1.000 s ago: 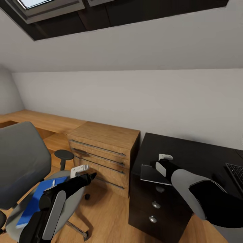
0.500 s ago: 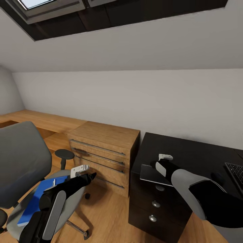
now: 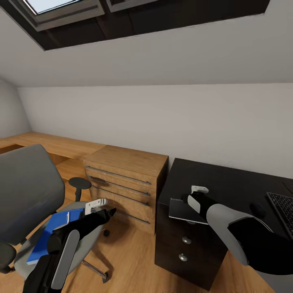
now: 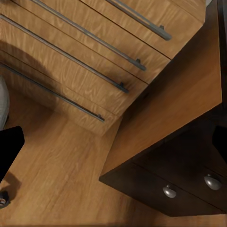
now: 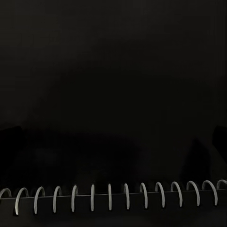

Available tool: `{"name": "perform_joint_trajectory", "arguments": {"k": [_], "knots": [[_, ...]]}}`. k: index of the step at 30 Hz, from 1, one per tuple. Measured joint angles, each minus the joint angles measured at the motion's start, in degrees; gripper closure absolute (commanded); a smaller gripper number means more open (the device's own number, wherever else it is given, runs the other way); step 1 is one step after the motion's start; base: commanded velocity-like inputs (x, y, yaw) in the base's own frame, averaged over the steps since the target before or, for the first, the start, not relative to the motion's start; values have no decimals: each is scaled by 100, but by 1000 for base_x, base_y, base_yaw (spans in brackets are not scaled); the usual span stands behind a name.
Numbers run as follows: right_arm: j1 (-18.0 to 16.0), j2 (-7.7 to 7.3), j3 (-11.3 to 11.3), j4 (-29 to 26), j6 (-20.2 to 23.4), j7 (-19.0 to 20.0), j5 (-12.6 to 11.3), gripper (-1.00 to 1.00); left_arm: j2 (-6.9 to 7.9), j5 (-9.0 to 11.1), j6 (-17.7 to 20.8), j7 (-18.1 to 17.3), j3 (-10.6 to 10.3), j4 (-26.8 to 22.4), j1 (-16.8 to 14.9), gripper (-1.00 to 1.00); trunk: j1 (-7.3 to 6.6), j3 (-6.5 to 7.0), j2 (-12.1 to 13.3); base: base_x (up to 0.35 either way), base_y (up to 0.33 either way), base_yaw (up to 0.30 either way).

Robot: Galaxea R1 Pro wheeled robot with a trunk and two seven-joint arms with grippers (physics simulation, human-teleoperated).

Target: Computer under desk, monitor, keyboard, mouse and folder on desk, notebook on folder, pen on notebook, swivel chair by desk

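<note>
A grey swivel chair stands at the left with a blue folder lying on its seat. My left gripper hovers open just right of the folder, touching nothing. My right gripper has its fingers wide apart on a dark spiral notebook, held flat over the left front corner of the black desk. The right wrist view looks onto the notebook's cover and its wire binding. A keyboard and a dark mouse lie on the desk at the right edge.
A wooden drawer cabinet stands between chair and desk, close under my left wrist camera. The desk's own drawer unit drops below the notebook. A low wooden ledge runs along the sloped wall. Wood floor lies below.
The whole picture has shifted slightly, so the camera moved: the chair and cabinet sit a bit further right and more of the keyboard shows. Both arms keep their pose, notebook still held.
</note>
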Motion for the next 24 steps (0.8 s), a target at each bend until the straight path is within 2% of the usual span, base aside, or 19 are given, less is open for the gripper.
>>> {"name": "perform_joint_trajectory", "arguments": {"k": [10,24], "knots": [[0,-5,-22,3,-4,8,-9,-100,4,9,8,-4,0,0,1,-100,0,0,0,-2,0,0],[5,-10,-38,-40,-321,19,-22,-100,8,9,9,2,0,-1,2,-100,-307,249,561,0,0,0]]}}
